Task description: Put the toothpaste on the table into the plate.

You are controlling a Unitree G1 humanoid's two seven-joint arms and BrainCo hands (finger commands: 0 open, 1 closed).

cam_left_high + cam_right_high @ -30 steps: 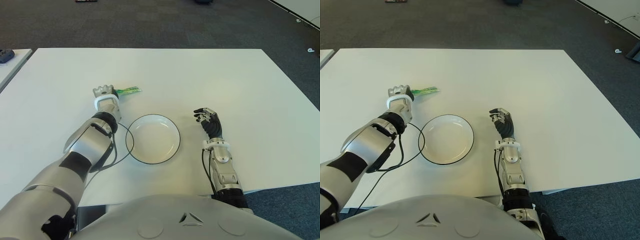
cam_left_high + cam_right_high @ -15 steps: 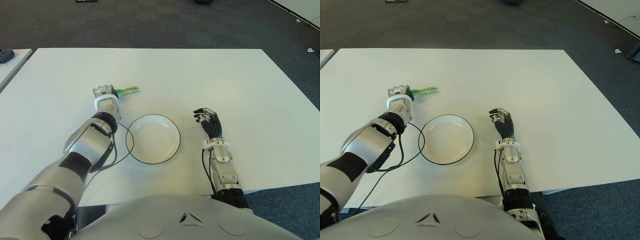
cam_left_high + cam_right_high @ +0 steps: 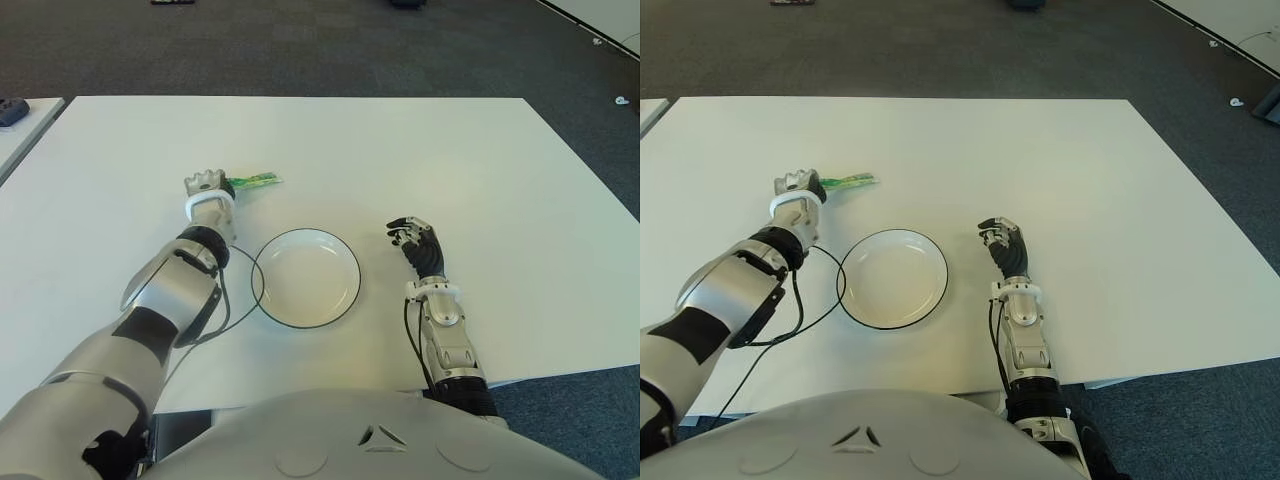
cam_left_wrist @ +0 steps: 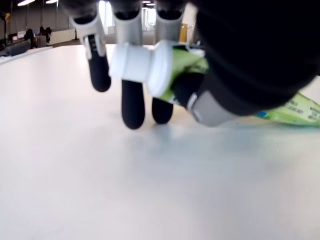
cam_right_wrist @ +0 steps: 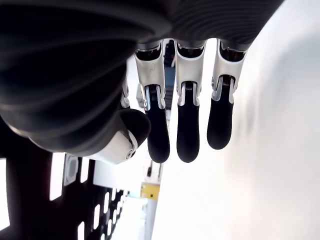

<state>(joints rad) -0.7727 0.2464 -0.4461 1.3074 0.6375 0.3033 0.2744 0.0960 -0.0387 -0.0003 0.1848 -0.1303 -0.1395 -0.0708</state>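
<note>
A green toothpaste tube (image 3: 256,181) with a white cap (image 4: 135,62) lies on the white table (image 3: 400,150), just beyond and left of the white, black-rimmed plate (image 3: 305,276). My left hand (image 3: 206,184) is at the tube's cap end. In the left wrist view its thumb (image 4: 220,100) presses on the tube (image 4: 182,67) against the curled fingers (image 4: 132,107), and the cap sits a little above the tabletop. My right hand (image 3: 416,240) shows to the right of the plate, fingers (image 5: 185,135) relaxed and holding nothing.
A black cable (image 3: 236,300) loops from my left forearm beside the plate's left rim. A second table with a dark object (image 3: 12,110) stands at the far left. Dark carpet lies beyond the table's far edge.
My left forearm has shifted slightly to the left. The toothpaste tube, the plate and the right hand stay where they were.
</note>
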